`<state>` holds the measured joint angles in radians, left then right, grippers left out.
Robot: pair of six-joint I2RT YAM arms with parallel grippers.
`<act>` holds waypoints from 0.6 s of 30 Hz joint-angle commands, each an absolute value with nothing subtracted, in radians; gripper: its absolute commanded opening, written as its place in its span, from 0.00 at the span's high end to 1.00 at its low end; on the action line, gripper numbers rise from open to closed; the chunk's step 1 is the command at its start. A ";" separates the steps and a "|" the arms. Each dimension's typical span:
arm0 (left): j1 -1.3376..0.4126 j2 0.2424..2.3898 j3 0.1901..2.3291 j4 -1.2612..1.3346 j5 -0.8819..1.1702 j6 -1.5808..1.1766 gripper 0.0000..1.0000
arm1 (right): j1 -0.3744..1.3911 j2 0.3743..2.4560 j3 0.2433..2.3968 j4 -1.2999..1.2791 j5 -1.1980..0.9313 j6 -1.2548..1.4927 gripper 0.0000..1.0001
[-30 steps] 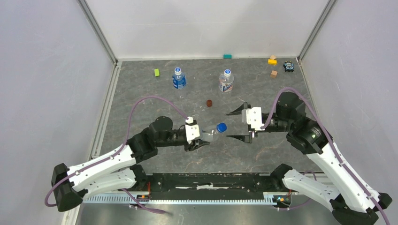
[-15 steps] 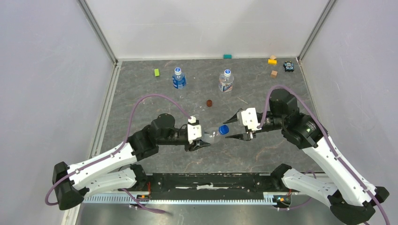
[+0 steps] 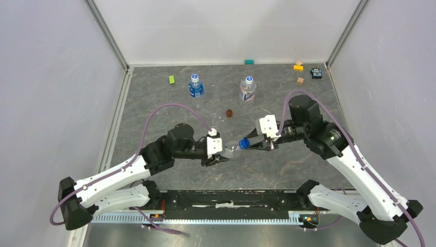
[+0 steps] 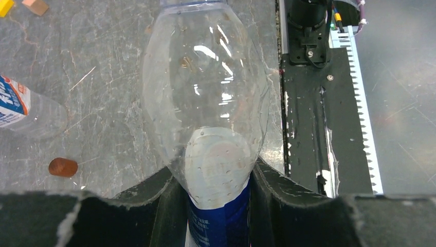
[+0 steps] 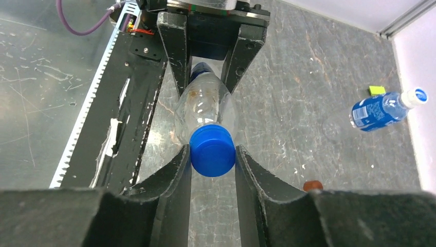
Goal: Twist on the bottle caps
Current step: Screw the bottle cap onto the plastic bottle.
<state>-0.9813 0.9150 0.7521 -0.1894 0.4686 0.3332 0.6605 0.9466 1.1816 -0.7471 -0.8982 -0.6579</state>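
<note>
A blue cap (image 3: 244,143) is being pinched from both sides by the right pincer (image 5: 212,157), which is closed to the cap's width, at the mouth of a clear bottle (image 4: 205,103). This bottle is being held sideways above the bench (image 3: 149,113), clamped at its labelled body by the left pincer (image 4: 216,190). A second bottle (image 3: 195,86) and a third bottle (image 3: 247,89), both capped, are being shown standing near the far edge.

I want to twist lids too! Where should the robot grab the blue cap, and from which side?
By its round side wall, one finger on each side, coming end-on from the right. The bottle lies sideways in the left gripper, so the blue cap points toward the right gripper, which pinches it so.
</note>
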 commanded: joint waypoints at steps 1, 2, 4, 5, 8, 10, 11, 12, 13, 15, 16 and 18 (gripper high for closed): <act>-0.983 0.931 0.826 -0.120 0.447 0.398 0.66 | 0.661 0.989 1.204 -0.721 -0.862 -0.543 1.00; -0.985 0.937 0.832 -0.115 0.409 0.410 0.66 | 0.661 0.996 1.193 -0.706 -0.835 -0.506 1.00; -0.996 0.950 0.837 -0.098 0.332 0.443 0.66 | 0.661 1.012 1.165 -0.659 -0.780 -0.397 1.00; -1.010 0.956 0.838 -0.077 0.274 0.457 0.66 | 0.661 1.021 1.146 -0.629 -0.752 -0.329 1.00; -1.071 0.973 0.817 0.012 0.069 0.517 0.69 | 0.661 1.044 1.080 -0.541 -0.609 -0.094 1.00; -1.139 0.996 0.780 0.099 -0.060 0.584 0.69 | 0.661 1.058 1.025 -0.485 -0.560 0.061 1.00; -1.173 1.009 0.766 0.157 -0.158 0.618 0.69 | 0.660 1.062 0.994 -0.447 -0.549 0.125 1.00; -1.211 1.030 0.750 0.201 -0.225 0.660 0.69 | 0.661 1.064 0.967 -0.418 -0.532 0.178 1.00; -1.244 1.048 0.743 0.241 -0.283 0.698 0.69 | 0.661 1.062 0.937 -0.384 -0.517 0.237 1.00; -1.299 1.075 0.717 0.354 -0.387 0.751 0.69 | 0.661 1.050 0.888 -0.331 -0.458 0.336 1.00; -1.316 1.085 0.706 0.398 -0.416 0.781 0.69 | 0.661 1.045 0.865 -0.307 -0.433 0.379 1.00; -1.355 1.109 0.676 0.500 -0.483 0.825 0.70 | 0.661 1.036 0.832 -0.269 -0.392 0.451 1.00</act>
